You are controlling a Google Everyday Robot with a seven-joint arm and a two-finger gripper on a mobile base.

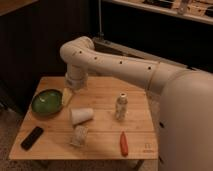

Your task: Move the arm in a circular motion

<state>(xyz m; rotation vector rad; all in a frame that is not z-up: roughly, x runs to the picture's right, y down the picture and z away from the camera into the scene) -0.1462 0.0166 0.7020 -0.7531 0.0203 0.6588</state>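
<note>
The cream-white arm (pixel 125 65) of thick tubular segments with small dark holes reaches from the right across the wooden table (pixel 100 145). Its rounded elbow (pixel 75 50) bends down over the table's left back part. The gripper (pixel 66 96), a pale yellowish tip, hangs just right of the green bowl (pixel 47 102), high over the tabletop.
On the table lie a white cup on its side (pixel 81 115), a small pale bottle standing upright (pixel 120 106), a crumpled pale packet (pixel 79 136), an orange-red carrot-like item (pixel 123 143) and a black device (pixel 31 137). Dark cabinets stand behind.
</note>
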